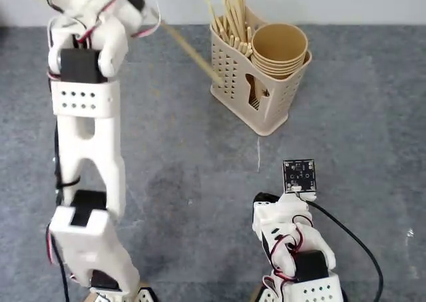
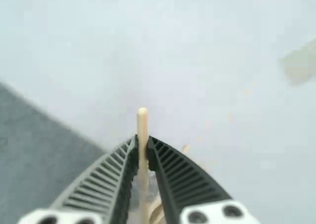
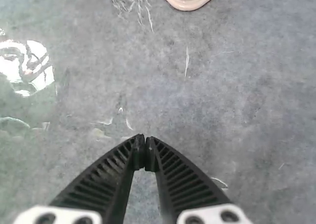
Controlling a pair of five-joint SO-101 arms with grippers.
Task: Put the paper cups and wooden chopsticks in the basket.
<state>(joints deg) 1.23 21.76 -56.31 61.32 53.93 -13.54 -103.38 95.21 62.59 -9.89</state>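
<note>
Grey table [image 1: 186,182]; left gripper [image 2: 142,141] pinches chopstick [image 2: 142,118], far end by basket [image 1: 234,89]

A grey, mottled, felt-like tabletop [image 1: 200,175] carries everything. A beige perforated plastic basket [image 1: 243,92] stands on it ahead of the right claw [image 3: 144,152], well apart from its tips. Between claw and basket lies a thin pale sliver [image 3: 186,63]. Short whitish fibres [image 3: 127,123] lie just ahead of the tips.

Illumination is bright, diffuse and even across the table [image 1: 186,155]. Shadows are soft and faint beside the basket [image 1: 233,76]. One glare patch [image 3: 24,66] appears in the right wrist view
</note>
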